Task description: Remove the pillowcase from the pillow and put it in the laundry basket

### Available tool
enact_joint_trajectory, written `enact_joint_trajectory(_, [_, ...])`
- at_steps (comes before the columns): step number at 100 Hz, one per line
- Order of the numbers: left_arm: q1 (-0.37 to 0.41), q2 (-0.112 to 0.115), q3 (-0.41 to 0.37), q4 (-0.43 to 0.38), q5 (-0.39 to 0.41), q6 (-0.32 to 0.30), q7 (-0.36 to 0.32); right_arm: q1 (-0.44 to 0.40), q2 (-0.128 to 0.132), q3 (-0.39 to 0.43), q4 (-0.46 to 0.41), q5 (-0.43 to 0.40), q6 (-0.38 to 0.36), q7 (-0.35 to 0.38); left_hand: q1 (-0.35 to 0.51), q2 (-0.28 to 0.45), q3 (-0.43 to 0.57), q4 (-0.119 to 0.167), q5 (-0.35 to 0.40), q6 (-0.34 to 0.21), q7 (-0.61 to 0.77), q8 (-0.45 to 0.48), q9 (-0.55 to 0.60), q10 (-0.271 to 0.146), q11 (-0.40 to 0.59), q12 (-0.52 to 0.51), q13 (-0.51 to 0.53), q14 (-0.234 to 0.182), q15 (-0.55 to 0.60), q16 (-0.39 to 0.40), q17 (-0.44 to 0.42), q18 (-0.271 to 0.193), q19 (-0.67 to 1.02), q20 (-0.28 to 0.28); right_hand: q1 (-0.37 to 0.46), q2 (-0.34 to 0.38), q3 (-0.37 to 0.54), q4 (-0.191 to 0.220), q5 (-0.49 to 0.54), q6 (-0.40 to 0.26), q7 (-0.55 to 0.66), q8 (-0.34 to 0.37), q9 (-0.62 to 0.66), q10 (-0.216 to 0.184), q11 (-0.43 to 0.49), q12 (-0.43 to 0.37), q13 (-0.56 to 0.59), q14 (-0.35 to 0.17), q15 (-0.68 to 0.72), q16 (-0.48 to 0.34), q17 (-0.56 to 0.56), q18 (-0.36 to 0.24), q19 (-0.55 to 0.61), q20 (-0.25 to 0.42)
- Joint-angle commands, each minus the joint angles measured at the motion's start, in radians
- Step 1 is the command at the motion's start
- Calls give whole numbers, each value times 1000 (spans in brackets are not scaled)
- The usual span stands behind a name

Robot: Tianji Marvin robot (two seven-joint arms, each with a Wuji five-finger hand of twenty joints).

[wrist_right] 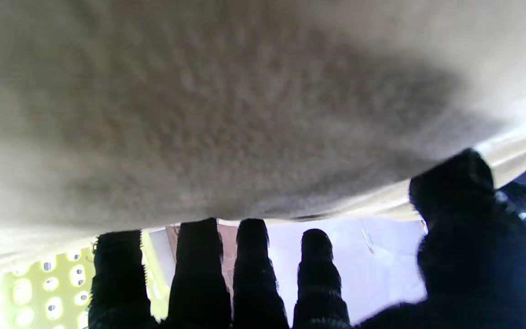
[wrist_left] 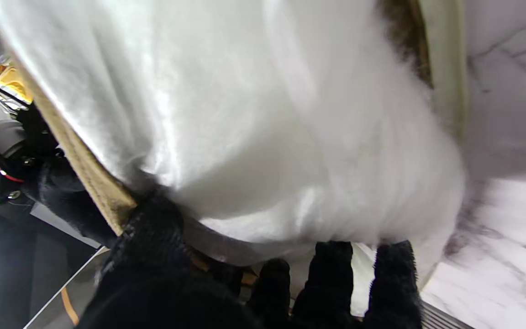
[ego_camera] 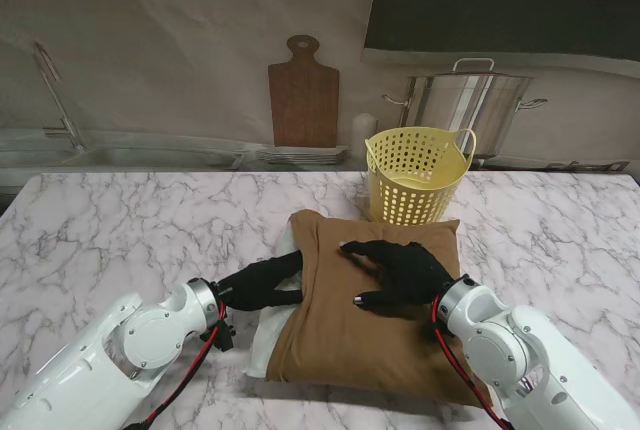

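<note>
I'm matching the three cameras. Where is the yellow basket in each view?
Stand view: basket stands beyond the pillow, right of centre.
Left wrist: not in view.
Right wrist: its holed wall shows behind the outermost fingertip.
Shared landmark: brown pillowcase, in all three.

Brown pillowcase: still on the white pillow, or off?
Mostly on. The brown pillowcase covers the pillow; only the white pillow's left end shows by the left hand.

the stand view looks down from above the shoulders over the table [ego_camera: 120, 220], facing the far wall. the left wrist view sits hard against the pillow [wrist_left: 263, 128], looking along its fingers [wrist_left: 331, 274]. the right wrist view presses close to the pillowcase [wrist_right: 226, 119], with the basket [wrist_right: 53, 283] past its fingers [wrist_right: 199, 269]. all three share the pillow.
</note>
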Motion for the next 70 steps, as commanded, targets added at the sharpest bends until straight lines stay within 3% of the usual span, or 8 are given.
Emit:
enact_joint_trajectory(1, [8,-14,6,-32,3,-13,-6,-2,-1,-12,13,0,-1,5,-25,56,-27,-32,-37,-32,-10,15,-5,-37,-3,10,-13,-37,-9,1,-13,-19,109,16,2,-3,-23,-20,3,16,-11,16,12,-4,11,9,67,-25,74,36,22,-6,71,33])
enact_joint_trajectory(28, [15,-19,5,-51,10,-22,19,-5,-2,-6,7,0,-8,-3,-17,55,-28,-32,-28,-31,-7,18,2,-37,-2,15,-24,-46,-13,-1,-17,-23,102,10,-18,45,-44,-21,21,9,-7,17,25,-6,9,8,50,-21,62,36,12,-17,89,24])
enact_joint_trajectory(39, [-18,-12,43,-17,6,-9,-17,-13,-5,3,5,-7,-15,-24,-8,40,-27,-31,-22,-31,-6,20,1,-40,-2,17,-31,-52,-18,-5,-19,-28,94,5,-28,52,-50,-20,58,7,9,20,40,-7,12,10,48,-20,60,36,21,-24,105,24])
enact_joint_trajectory(49, [-49,-4,80,23,2,7,-58,-28,-7,18,-5,-23,-22,-47,4,22,-25,-30,-4,-33,0,23,-6,-44,-5,15,-37,-53,-22,-9,-22,-31,86,0,-33,59,-52,-18,148,0,55,32,72,-3,19,14,48,-17,59,35,27,-28,121,24])
enact_joint_trajectory(61, [-78,1,115,63,2,12,-78,-42,-12,35,-16,-30,-37,-81,19,3,-24,-29,21,-36,10,28,-10,-48,-7,12,-42,-57,-25,-14,-23,-30,75,-6,-33,66,-50,-16,365,-33,205,81,169,-7,41,27,39,-15,50,26,20,-30,134,9])
enact_joint_trajectory(70, [-99,4,139,88,8,4,-88,-43,-15,39,-20,-37,-52,-105,38,-25,-22,-27,41,-45,17,32,-12,-61,-6,10,-47,-69,-29,-18,-24,-35,66,-10,-34,71,-52,-16,391,-41,246,93,190,-11,35,33,20,-16,34,12,2,-30,122,-12])
